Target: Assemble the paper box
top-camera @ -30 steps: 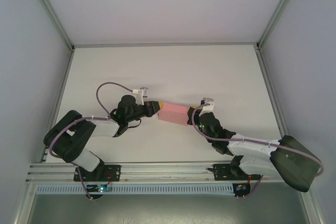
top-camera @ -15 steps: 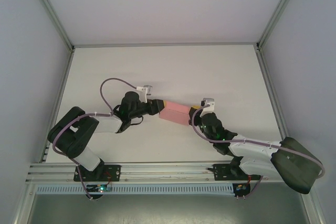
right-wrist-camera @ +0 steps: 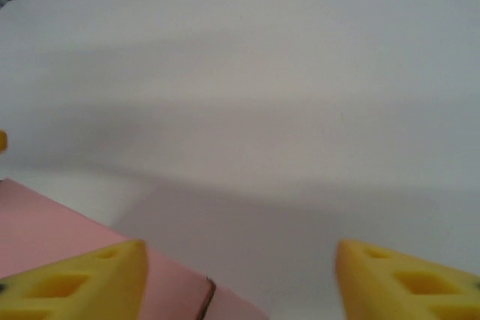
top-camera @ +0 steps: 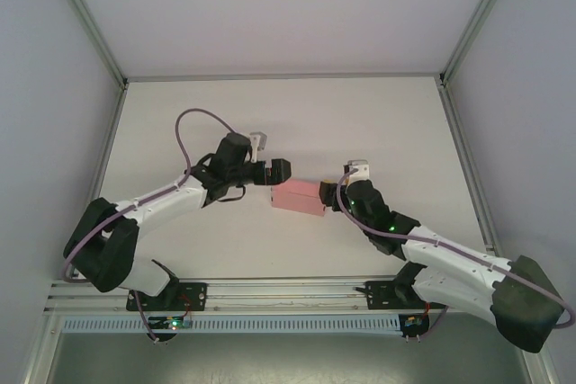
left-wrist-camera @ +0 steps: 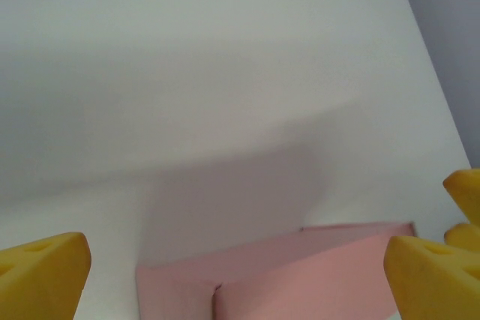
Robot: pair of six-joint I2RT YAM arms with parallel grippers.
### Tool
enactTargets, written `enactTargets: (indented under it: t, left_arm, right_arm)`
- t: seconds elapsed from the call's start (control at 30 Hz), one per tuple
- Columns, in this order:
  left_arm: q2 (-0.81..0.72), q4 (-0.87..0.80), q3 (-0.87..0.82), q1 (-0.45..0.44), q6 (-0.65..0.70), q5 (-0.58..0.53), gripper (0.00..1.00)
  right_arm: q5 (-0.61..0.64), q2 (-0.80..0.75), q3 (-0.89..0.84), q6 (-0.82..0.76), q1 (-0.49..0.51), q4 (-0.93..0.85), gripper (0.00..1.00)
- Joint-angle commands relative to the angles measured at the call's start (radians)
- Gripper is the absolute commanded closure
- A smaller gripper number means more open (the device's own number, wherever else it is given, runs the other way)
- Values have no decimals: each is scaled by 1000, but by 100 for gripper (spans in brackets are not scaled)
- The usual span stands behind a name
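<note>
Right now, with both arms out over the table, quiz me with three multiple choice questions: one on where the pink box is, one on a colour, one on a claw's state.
1. Where does the small pink card box lie?
A. Between the two claws
B. At the table's far left corner
C. On the metal rail by the arm bases

2. What colour are the fingertips of the left claw?
A. Green
B. Yellow
C. Red

3. How does the right claw stand?
A. Shut on the box
B. Shut on nothing
C. Open

Answers: A, the top view shows the box on the white table with a claw at each end. B, the left wrist view shows yellow tips. C, its tips stand wide apart in the right wrist view.
</note>
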Motion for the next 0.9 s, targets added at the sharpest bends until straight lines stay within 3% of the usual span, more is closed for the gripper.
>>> enactTargets:
  t: [0.0, 0.03, 0.17, 0.3, 0.4, 0.57, 0.73, 0.87]
  left_arm:
    - [-40, -193, 114, -4, 43, -153, 0]
    - [-41, -254, 157, -3, 54, -213, 0]
    - [-37, -411, 250, 20, 44, -399, 0]
    - [-22, -515, 285, 87, 15, -449, 0]
    - [-40, -497, 243, 129, -9, -459, 0]
    - [-75, -477, 180, 161, -12, -513, 0]
    - [-108, -473, 132, 183, 1, -544, 0]
    - [-116, -470, 101, 194, -4, -546, 0]
  right_arm:
    - [-210, -13, 67, -170, -67, 13, 16]
    - [-329, -7, 84, -234, -94, 17, 3]
    - [-647, 49, 171, -546, -140, -53, 2]
    - [-789, 152, 295, -911, -139, -257, 2]
    - [-808, 253, 385, -1054, -139, -344, 2]
    - [-826, 437, 545, -1166, -141, -515, 2]
    - [-806, 594, 656, -1191, -133, -638, 2]
    - [-773, 686, 722, -1192, -130, -709, 9]
